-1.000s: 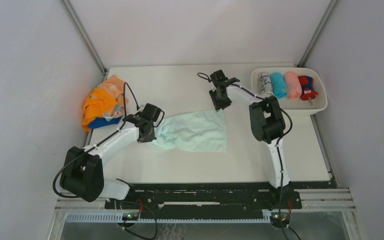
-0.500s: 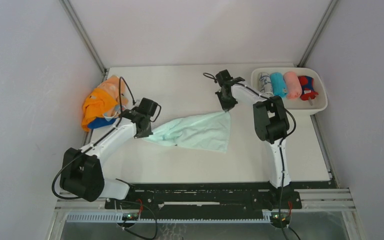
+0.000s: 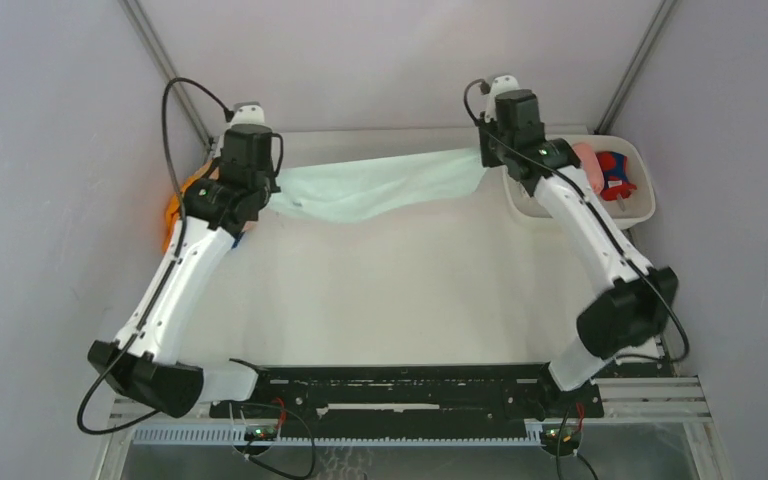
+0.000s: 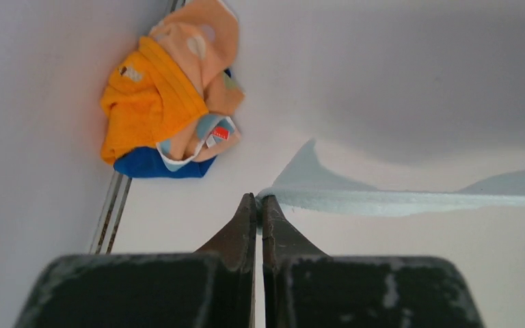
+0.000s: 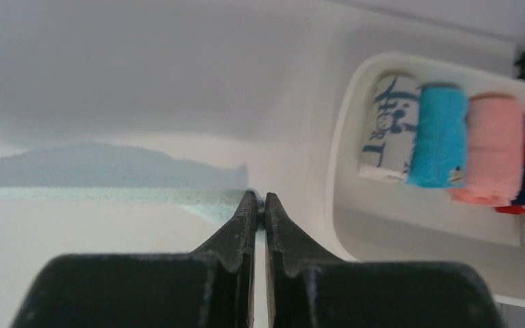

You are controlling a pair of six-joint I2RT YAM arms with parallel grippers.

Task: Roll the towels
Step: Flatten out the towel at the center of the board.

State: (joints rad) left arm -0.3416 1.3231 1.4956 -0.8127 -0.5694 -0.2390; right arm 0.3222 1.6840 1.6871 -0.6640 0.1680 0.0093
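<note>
- Where the bench (image 3: pixel 390 290) meets the left wall, a loose heap of towels (image 4: pixel 152 109) is seen: orange on top, spotted peach beside it, dark blue underneath, none of them rolled. It lies close under the left arm, so it could be snagged and dragged if that arm is swung low.
- The left tool (image 4: pixel 255 199) is pressed together on the left corner of the mint towel (image 3: pixel 375 185). Only a sliver of cloth is caught at the very tips, and that corner could be lost if the cloth is pulled harder.
- The mint towel is stretched between the two arms over the far part of the bench. It sags in the middle, and a fold droops near its left end. Whether its lower edge touches the bench cannot be told. If it is laid down as it hangs, that fold is likely to be pressed in, and a crooked roll would follow.
- The right tool (image 5: pixel 260 199) is likewise pinched shut on the right corner, again by the tips alone. An uneven pull from either side would be enough for the cloth to be tugged free.
- Just beside that tool, the tray (image 5: pixel 342 137) is seen with rolled towels (image 5: pixel 437 137) side by side in it: patterned white, turquoise, pink, and red with blue. The tray could be knocked if the right arm is lowered without first being drawn clear of it.
</note>
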